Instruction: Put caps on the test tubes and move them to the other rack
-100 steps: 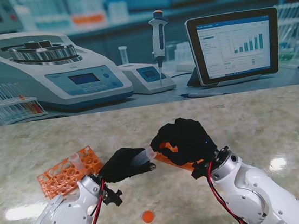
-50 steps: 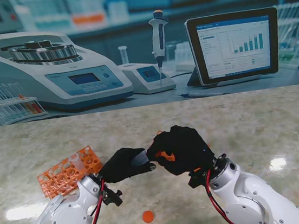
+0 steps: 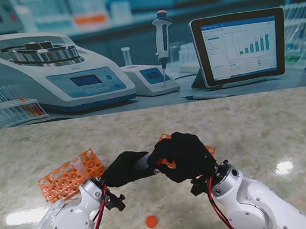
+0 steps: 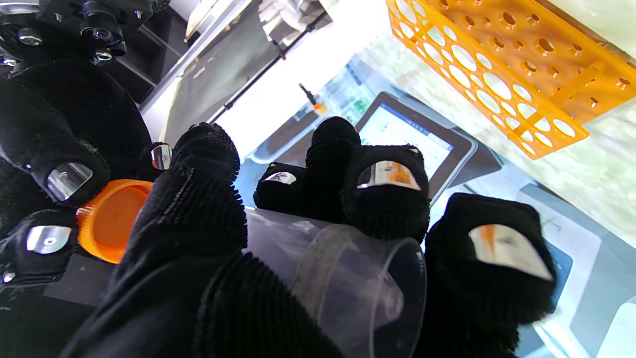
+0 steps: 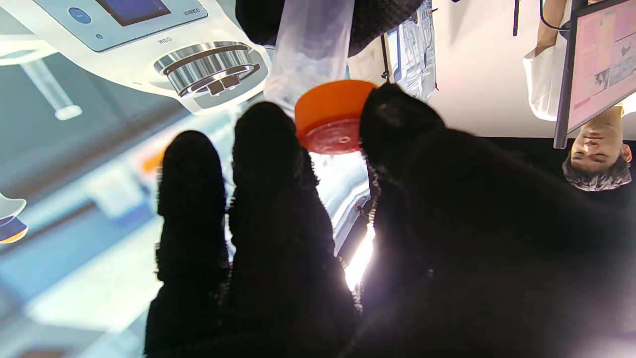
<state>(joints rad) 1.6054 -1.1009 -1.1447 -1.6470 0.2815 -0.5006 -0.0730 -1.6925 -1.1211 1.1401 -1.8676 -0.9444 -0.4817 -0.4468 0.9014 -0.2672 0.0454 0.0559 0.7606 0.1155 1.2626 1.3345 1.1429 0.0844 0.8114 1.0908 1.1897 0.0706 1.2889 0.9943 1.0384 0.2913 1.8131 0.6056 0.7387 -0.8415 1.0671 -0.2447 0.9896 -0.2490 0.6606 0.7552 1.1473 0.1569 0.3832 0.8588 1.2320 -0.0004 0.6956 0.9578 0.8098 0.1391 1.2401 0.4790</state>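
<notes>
Right wrist view: orange cap (image 5: 332,117) now seated against the test tube (image 5: 310,44) mouth — right hand (image 3: 183,155) has closed in, fingers pinching it. Left hand (image 3: 127,168) fingers clamp the tube between both racks. Capping under way — transfer pending.

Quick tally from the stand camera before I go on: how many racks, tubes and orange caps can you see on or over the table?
Orange racks: 2, the left rack and the right rack, mostly hidden behind the right hand.
Test tubes: 2, one held by the left hand, one standing in the left rack.
Orange caps: 2, one at the held tube's mouth, one loose on the table.
Total: 6.
</notes>
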